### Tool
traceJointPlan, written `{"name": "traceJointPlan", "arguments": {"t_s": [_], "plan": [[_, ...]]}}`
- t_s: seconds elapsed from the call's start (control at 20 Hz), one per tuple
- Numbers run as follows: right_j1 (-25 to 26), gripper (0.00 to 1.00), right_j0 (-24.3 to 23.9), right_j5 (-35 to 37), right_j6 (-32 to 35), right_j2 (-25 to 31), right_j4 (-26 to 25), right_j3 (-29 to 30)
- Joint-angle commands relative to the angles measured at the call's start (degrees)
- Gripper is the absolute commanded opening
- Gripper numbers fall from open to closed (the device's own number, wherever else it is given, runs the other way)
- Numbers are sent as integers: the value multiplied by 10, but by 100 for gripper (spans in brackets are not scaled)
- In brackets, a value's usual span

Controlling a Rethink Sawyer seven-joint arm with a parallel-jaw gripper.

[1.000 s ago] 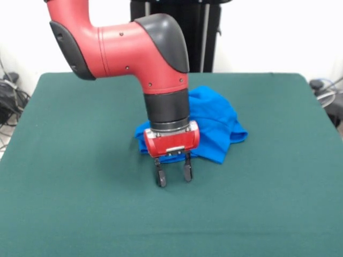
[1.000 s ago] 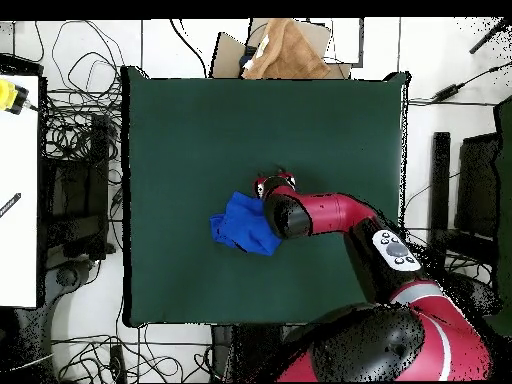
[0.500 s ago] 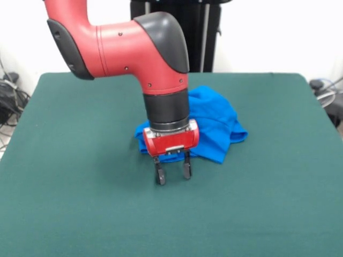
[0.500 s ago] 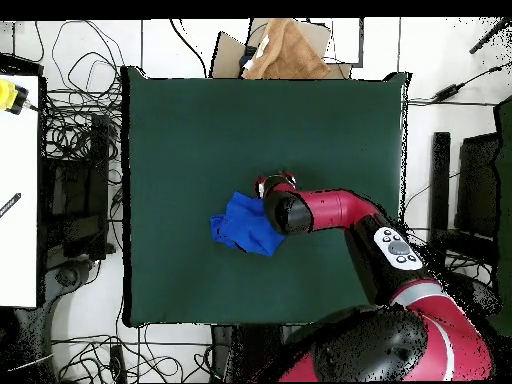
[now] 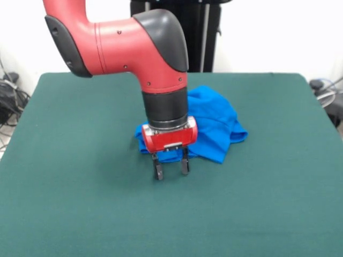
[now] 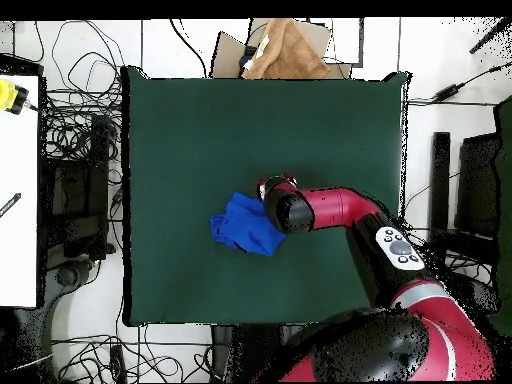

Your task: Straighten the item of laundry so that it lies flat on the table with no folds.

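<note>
The item of laundry (image 5: 217,128) is a bright blue shirt, bunched in a crumpled heap near the middle of the green table (image 5: 80,203). From overhead the laundry (image 6: 240,224) lies just left of the arm's wrist. My gripper (image 5: 171,169) hangs open just in front of the heap's near edge, its two dark fingers pointing down with nothing between them. The red wrist hides the heap's left part in the front view. In the overhead view only a bit of the gripper (image 6: 272,184) shows beside the wrist.
A brown cardboard piece (image 6: 285,50) lies beyond the table's far edge in the overhead view. Cables (image 6: 75,120) and a white desk (image 6: 18,200) sit off the left side. Green felt (image 6: 330,120) spreads wide around the heap.
The arm has drifted slightly toward the shirt heap and a little away from the camera in the front view. The fingers stay open. The shirt has not moved.
</note>
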Motion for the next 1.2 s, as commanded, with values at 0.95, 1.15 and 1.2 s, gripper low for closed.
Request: {"name": "traceJointPlan", "arguments": {"t_s": [0.95,1.15,1.2], "plan": [[-164,100,-40,245,-54,15,5,185],[-194,100,-48,267,-67,27,19,204],[-190,100,-51,264,-70,30,16,205]]}}
